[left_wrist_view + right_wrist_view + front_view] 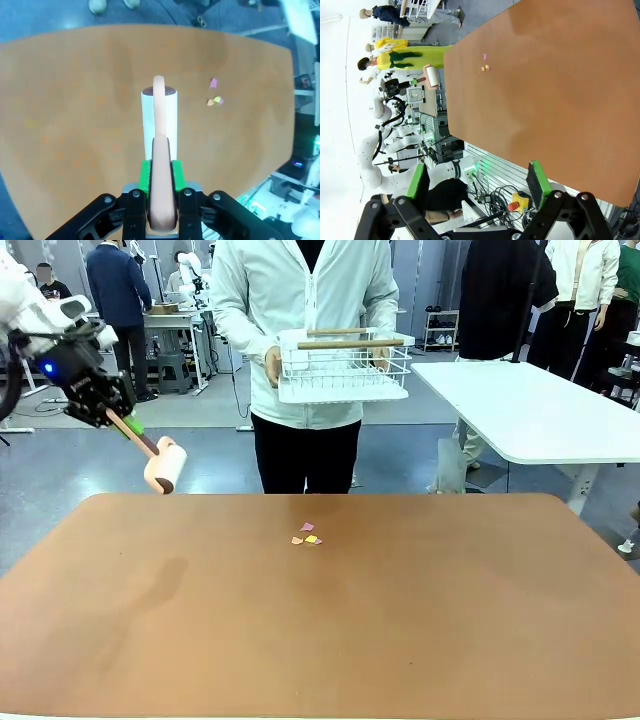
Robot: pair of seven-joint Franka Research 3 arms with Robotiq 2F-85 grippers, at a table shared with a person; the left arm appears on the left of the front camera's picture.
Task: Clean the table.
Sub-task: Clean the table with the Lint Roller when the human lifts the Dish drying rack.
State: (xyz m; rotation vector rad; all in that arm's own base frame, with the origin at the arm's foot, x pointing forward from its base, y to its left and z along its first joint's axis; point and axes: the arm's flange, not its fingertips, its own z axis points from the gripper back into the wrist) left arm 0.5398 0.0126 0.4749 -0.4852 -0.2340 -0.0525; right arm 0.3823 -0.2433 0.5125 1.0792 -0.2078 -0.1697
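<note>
Left gripper (116,417) is clamped on the peach handle of a lint roller (165,466), which hangs in the air over the far left part of the table (420,630). Paper scraps (307,536) lie near the middle of the far edge, well apart from the roller. Risk: a tilted touchdown could push the scraps over the edge instead of lifting them. The left wrist view shows both pads (144,175) pressed on the handle. The right wrist view shows the right gripper (477,181) spread and empty.
</note>
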